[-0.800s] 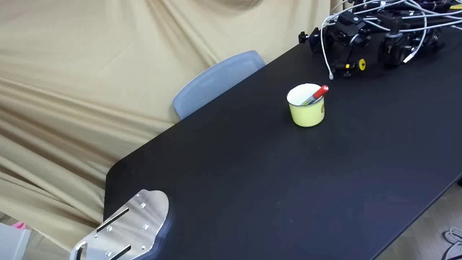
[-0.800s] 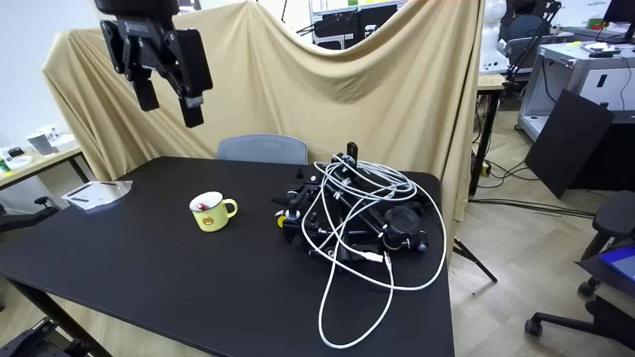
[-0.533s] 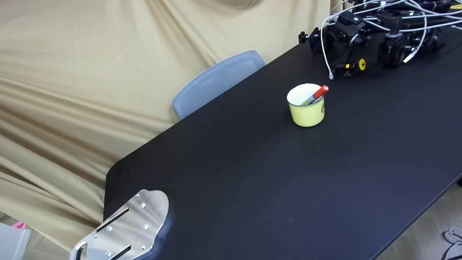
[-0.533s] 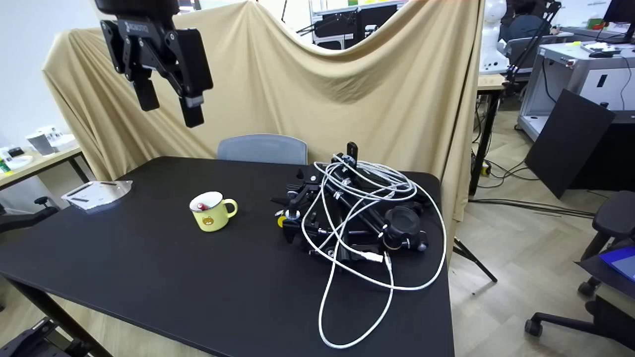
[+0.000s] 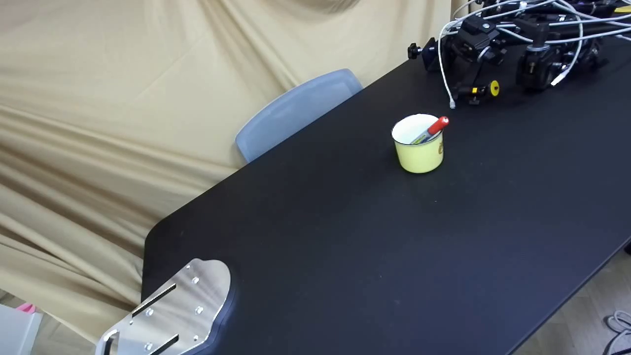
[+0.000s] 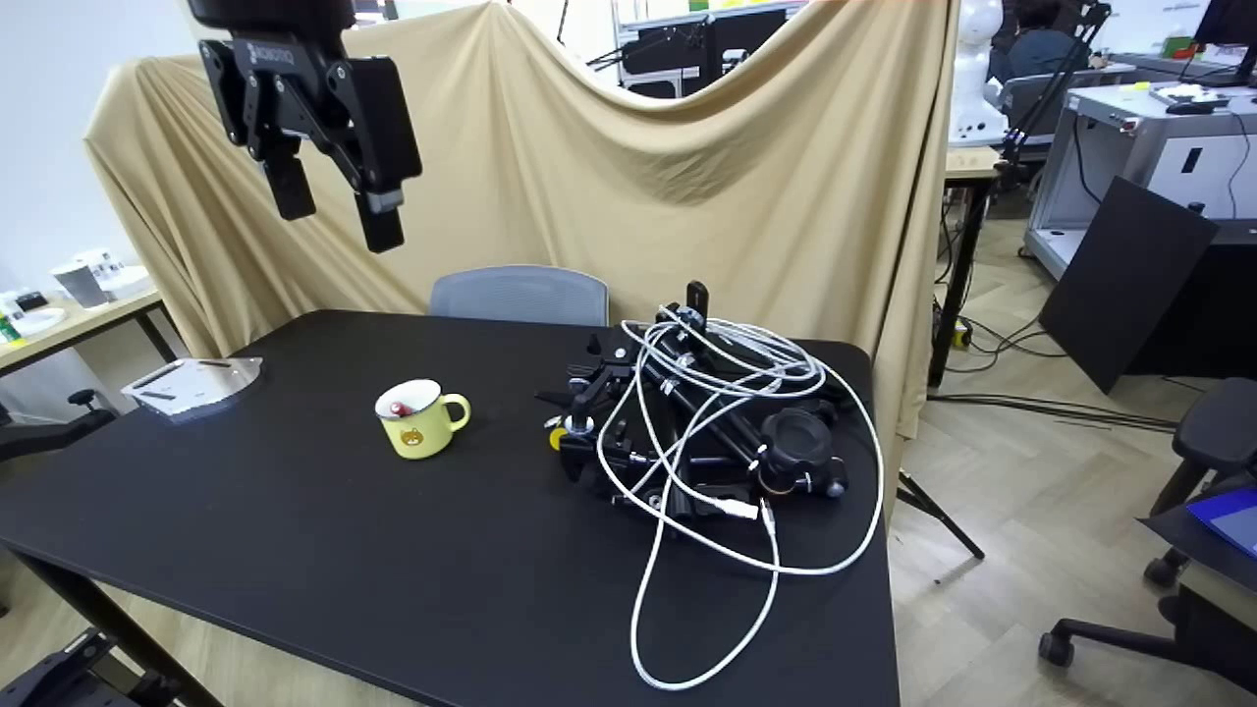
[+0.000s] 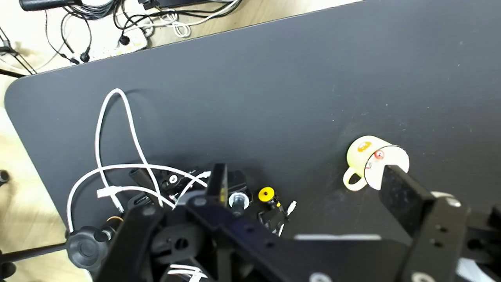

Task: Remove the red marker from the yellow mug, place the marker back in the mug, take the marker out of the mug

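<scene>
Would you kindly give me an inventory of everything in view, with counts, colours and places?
table: one, black, in every view
yellow mug: one, yellow with white inside, on the table
red marker: one, red-capped with greyish barrel, leaning in the yellow mug
slotted plate: one, silver, at one end of the table
equipment heap: one, mostly black, near the table's opposite end
cables: count unclear, white, over the equipment heap
cloth: one hanging stretch, tan, behind the table
chair: one, grey, between table and cloth
room furniture: several pieces, mixed colours, around the table
gripper: one, black, open above the table, holding nothing
</scene>
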